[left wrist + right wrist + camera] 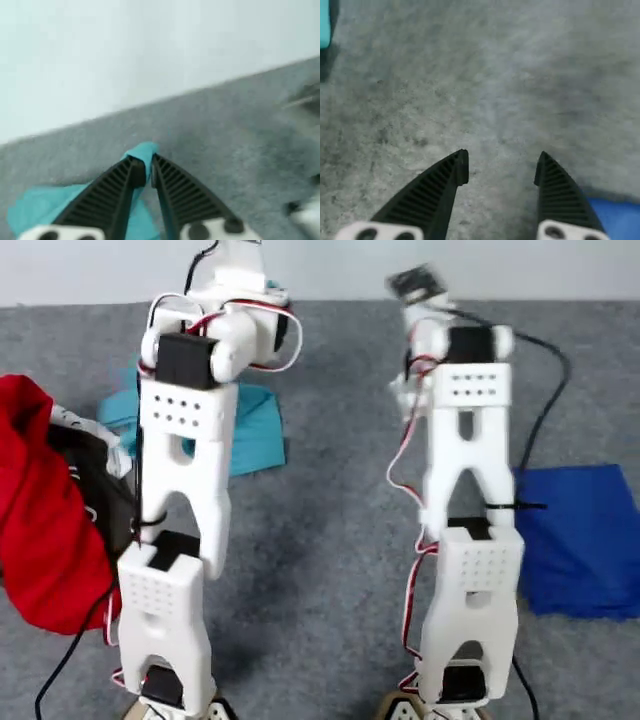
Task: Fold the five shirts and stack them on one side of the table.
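1. Left arm [180, 490] and right arm [470, 490] are standing side by side at the table's [330, 540] near edge in the high view, both leaning toward the far edge. A teal shirt [250, 435] is lying flat near the far edge, partly hidden behind the left arm. A red shirt [40, 520] is lying heaped at the left edge, with something black [95, 490] touching it. A blue shirt [580, 540] is lying flat at the right edge.
2. In the left wrist view, the left gripper [144, 167] is pinching a raised fold of the teal shirt [30, 210] between closed fingers, near the table's far edge, where a pale wall [150, 50] is rising.
3. In the right wrist view, the right gripper [502, 167] is hanging partly open over bare table [495, 75], holding nothing. The blue shirt [615, 220] is showing just beside one finger, and the teal shirt [324, 25] is lying well apart.
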Robot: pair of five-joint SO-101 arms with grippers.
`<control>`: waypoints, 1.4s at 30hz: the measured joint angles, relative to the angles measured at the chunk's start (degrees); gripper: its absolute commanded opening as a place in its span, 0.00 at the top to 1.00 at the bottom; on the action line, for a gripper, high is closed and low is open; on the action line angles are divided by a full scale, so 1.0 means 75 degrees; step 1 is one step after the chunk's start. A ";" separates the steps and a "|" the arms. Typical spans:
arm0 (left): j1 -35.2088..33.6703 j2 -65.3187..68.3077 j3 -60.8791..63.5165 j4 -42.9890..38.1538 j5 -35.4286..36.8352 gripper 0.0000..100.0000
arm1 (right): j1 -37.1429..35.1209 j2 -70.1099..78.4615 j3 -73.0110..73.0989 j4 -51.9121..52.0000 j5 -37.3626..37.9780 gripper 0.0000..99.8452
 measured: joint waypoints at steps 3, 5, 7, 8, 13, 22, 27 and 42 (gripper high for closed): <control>0.0656 -0.0410 -0.0879 0.0211 0.0000 0.99 | 0.0094 0.0246 0.0000 -0.0047 -0.0117 0.81; 0.1207 -0.0844 -0.1371 0.0387 0.0000 0.99 | 0.0258 0.0316 0.0000 -0.0094 -0.0199 0.81; 0.1805 -0.1336 -0.1688 0.0563 0.0000 0.99 | 0.0563 0.0328 0.0000 -0.0094 -0.0234 0.81; 0.2075 -0.1571 -0.1758 0.0621 0.0000 0.99 | 0.0750 0.0328 0.0000 -0.0094 -0.0246 0.81; 0.3141 -0.2520 -0.1875 0.0879 0.0000 0.99 | 0.1629 0.0328 0.0000 -0.0094 -0.0258 0.81; 0.3153 -0.2907 -0.1817 0.1254 0.0000 0.99 | 0.2051 0.0316 0.0000 0.0035 -0.0258 0.81; 0.2450 -0.2942 -0.1114 0.1278 0.0000 0.99 | 0.2051 0.0316 0.0000 0.0070 -0.0258 0.81; -0.0305 -0.2930 0.5978 -0.0610 0.0000 0.99 | 0.0586 -0.1852 0.2930 0.0094 -0.0211 0.81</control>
